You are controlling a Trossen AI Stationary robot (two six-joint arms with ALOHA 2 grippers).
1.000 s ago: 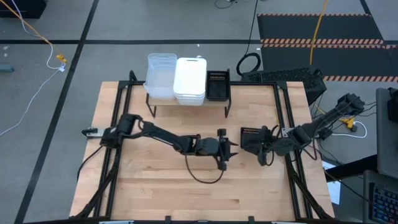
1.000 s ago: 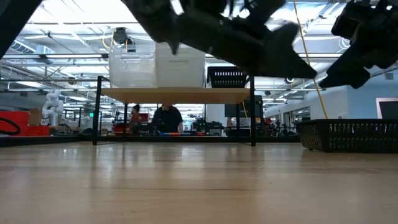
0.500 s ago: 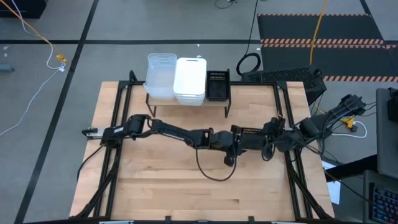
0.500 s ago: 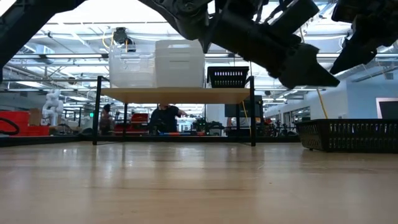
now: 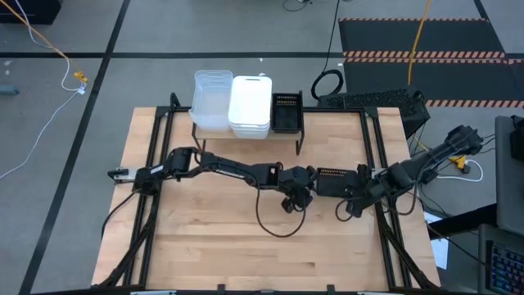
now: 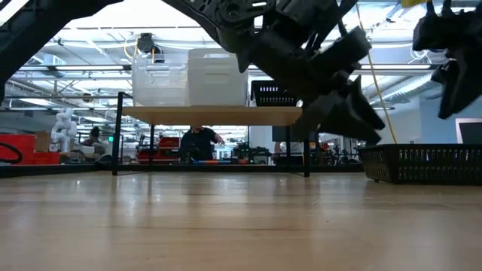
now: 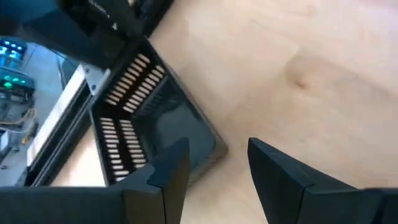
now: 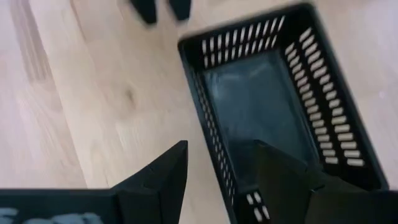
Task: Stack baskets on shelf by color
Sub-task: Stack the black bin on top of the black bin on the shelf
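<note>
Landmark: the loose black basket [image 5: 334,181] lying on the wooden counter [image 5: 213,246], in front and to the right of the shelf's right end and near the counter's right edge; every place below is told from it.
Loose black basket: upright, empty; slotted walls plain in the right wrist view [image 8: 273,99] and the left wrist view [image 7: 149,118]; in the low view it sits flat on the counter at the far right [image 6: 422,162].
Left gripper [image 5: 296,197]: just beside the basket's left end, above the counter; fingers [image 7: 171,174] parted with bare wood between them, gripping nothing; one fingertip close to the basket's corner, contact cannot be told.
Right gripper [image 5: 350,205]: at the basket's right end, on its front side; fingers [image 8: 165,171] spread to either side of one basket wall, one over the wood outside and one over the basket's inside; not closed on the wall.
Shelf [image 5: 246,135]: behind the basket, at the counter's back edge; plank top on thin black legs [image 6: 215,114].
Clear baskets [image 5: 211,100]: on the shelf's left end, farthest from the loose basket.
White baskets [image 5: 250,105]: stacked mid-shelf, touching the clear ones.
Black basket on shelf [image 5: 286,112]: on the shelf's right end, behind and to the left of the loose one; how many are nested there cannot be told.
Background: people at work beyond the shelf legs [image 6: 199,141].
</note>
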